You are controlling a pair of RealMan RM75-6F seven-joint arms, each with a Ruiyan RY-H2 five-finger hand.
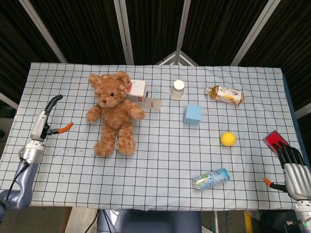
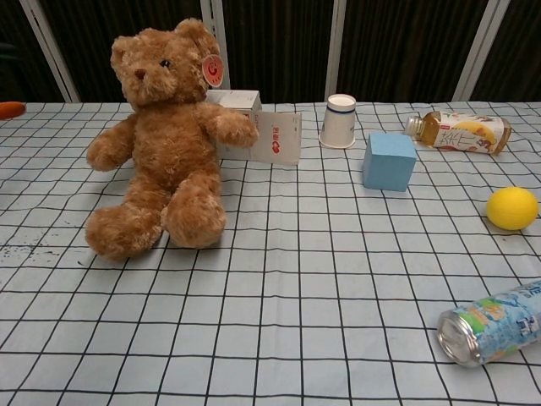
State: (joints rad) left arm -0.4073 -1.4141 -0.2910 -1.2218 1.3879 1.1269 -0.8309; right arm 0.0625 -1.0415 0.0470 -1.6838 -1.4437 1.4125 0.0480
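head view: left hand [image 1: 44,121] spread, holding nothing; teddy bear [image 1: 112,113] apart, rightward

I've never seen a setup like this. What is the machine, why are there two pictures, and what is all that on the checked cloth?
It is a robot with two arms, each ending in a mechanical hand. One picture looks down from its head, the other looks forward from its chest.

On the table sit a teddy bear, a white box behind it, a paper cup, a blue block, a lemon, a tea bottle on its side and a can lying down.

The left hand is apart from the bear, fingers spread, holding nothing. The right hand rests at the table's edge near a red card, fingers open, empty.
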